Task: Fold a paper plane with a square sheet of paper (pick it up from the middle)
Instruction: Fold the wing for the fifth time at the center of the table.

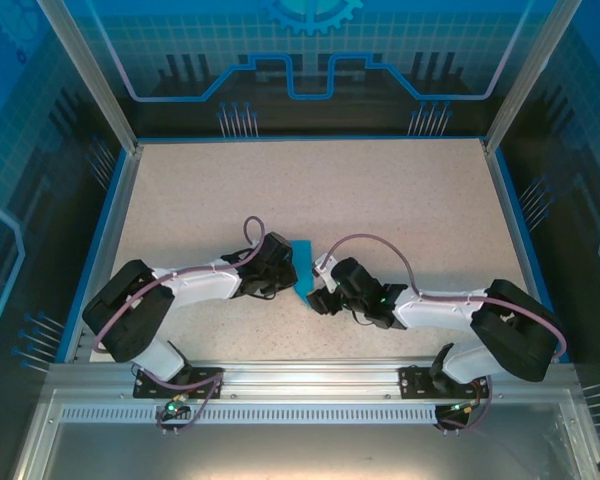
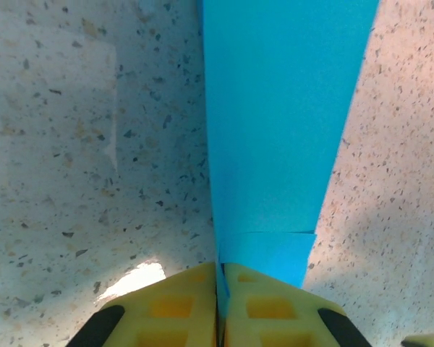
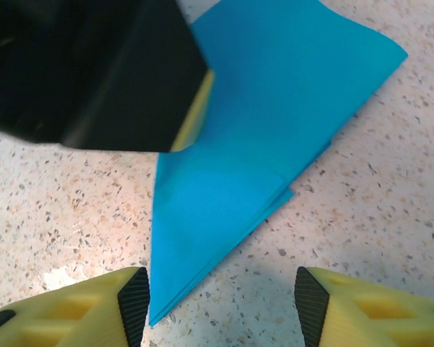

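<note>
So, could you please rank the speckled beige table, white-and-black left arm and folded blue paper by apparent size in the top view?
1. speckled beige table
2. white-and-black left arm
3. folded blue paper

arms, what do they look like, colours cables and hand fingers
The left arm and right arm have white links, bulky black joints and looping mauve cables. The left hand and right hand have yellow lattice fingers with black trim.

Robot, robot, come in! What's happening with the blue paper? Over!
Left gripper shut on the paper plane. Right gripper open at its pointed tip. Nothing else in the way.
</note>
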`<move>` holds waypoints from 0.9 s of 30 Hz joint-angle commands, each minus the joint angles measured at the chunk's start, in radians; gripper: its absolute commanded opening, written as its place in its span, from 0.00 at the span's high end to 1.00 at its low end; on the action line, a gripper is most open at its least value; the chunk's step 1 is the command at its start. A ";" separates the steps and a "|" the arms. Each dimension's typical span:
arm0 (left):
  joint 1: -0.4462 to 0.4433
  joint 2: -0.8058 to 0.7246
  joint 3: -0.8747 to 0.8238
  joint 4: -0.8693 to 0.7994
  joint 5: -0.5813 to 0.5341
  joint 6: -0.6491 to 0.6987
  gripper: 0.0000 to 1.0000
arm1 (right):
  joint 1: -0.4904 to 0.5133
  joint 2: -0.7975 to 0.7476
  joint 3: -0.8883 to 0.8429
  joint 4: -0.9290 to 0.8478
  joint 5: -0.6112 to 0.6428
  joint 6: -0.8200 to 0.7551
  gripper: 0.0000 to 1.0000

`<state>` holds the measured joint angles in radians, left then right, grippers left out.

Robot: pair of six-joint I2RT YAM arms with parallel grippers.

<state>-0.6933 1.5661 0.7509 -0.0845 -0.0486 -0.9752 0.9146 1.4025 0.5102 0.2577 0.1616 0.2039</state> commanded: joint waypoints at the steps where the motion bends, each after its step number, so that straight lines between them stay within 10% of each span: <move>1: -0.009 0.006 0.046 -0.043 -0.023 -0.035 0.88 | 0.035 0.005 -0.035 0.172 0.051 -0.129 0.41; 27: -0.008 -0.006 0.079 -0.081 0.004 -0.071 0.87 | 0.092 0.342 -0.095 0.722 0.132 -0.372 0.63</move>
<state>-0.6949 1.5665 0.8024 -0.1406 -0.0559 -1.0386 0.9943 1.7168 0.4168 0.8864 0.2665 -0.1474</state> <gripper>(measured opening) 0.130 0.381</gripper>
